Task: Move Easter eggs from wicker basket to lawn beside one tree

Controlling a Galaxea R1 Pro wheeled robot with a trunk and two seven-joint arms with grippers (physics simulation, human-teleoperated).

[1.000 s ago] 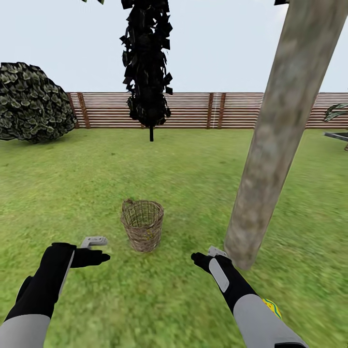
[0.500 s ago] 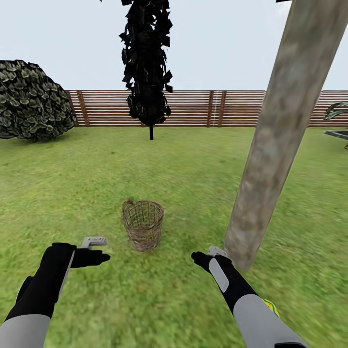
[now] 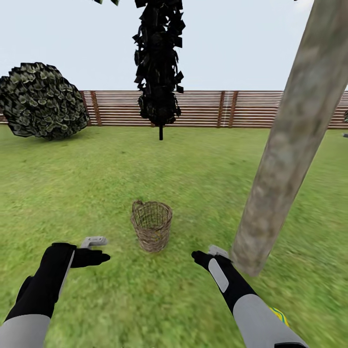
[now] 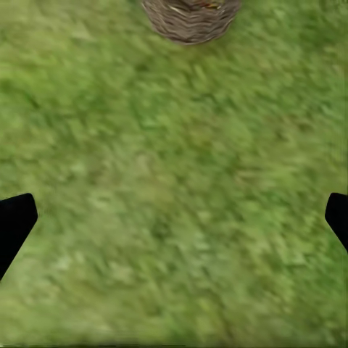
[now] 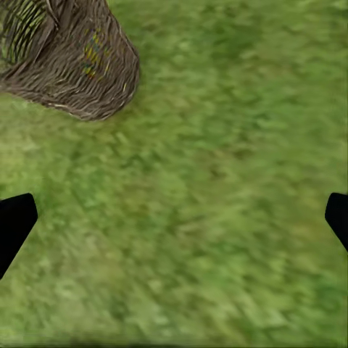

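Observation:
The wicker basket [image 3: 152, 232] stands upright on the lawn [image 3: 96, 183], a little ahead of and between my two arms. Its contents are hidden in the head view; yellow flecks show through the weave of the basket [image 5: 69, 65] in the right wrist view. One Easter egg [image 3: 279, 315] lies on the grass beside my right forearm, close to the base of the tree [image 3: 285, 159], half hidden by the arm. My left gripper [image 3: 104, 249] is open over bare grass, short of the basket [image 4: 190, 18]. My right gripper [image 3: 203, 252] is open and holds nothing, just beside the trunk's foot.
A narrow black conifer [image 3: 159, 63] stands far behind the basket. A round bush [image 3: 43, 101] is at the far left, and a slatted wooden fence [image 3: 217, 108] closes the lawn at the back. The thick trunk stands just right of my right gripper.
The whole picture has shifted right, so the camera has turned left. Both arms keep their pose and both grippers stay open.

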